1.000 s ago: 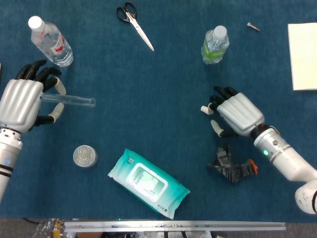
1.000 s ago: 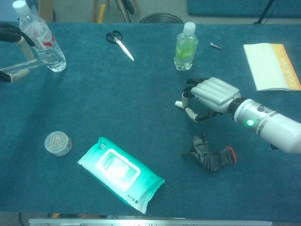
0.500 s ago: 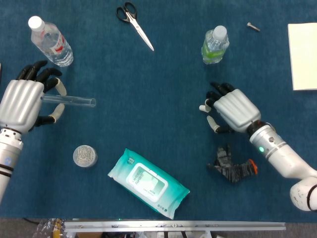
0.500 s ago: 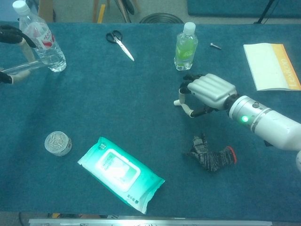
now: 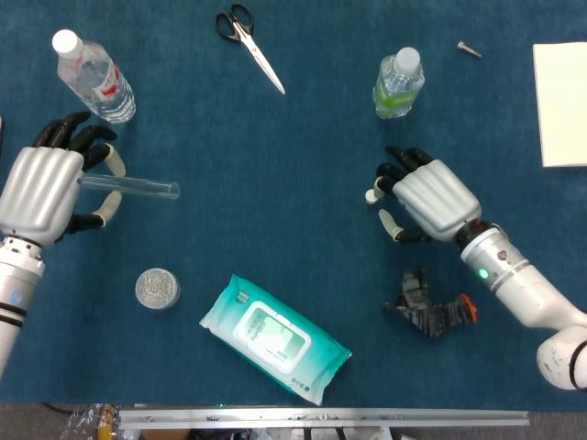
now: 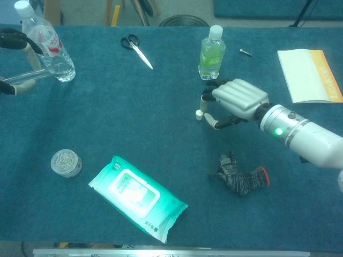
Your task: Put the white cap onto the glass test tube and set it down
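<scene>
My left hand (image 5: 41, 192) grips one end of the clear glass test tube (image 5: 138, 187), which lies level and points right with its open end free. The chest view shows this hand (image 6: 13, 45) at the far left edge with the tube (image 6: 29, 75). My right hand (image 5: 428, 196) hovers right of centre, palm down. The small white cap (image 5: 371, 195) sits loose at its fingertips on the left side. From the chest view the cap (image 6: 199, 115) shows just left of the right hand (image 6: 238, 99). A wide gap separates cap and tube.
On the blue cloth: a water bottle (image 5: 92, 75) beyond my left hand, scissors (image 5: 249, 41), a green-tinted bottle (image 5: 398, 82) just past my right hand, a screw (image 5: 469, 49), a notebook (image 5: 561, 103), a dark glove (image 5: 431, 307), a wipes pack (image 5: 275, 337), a round tin (image 5: 157, 288).
My right hand has shifted a little to the left and away from me, with the white cap still at its fingertips. The left hand and tube have stayed still.
</scene>
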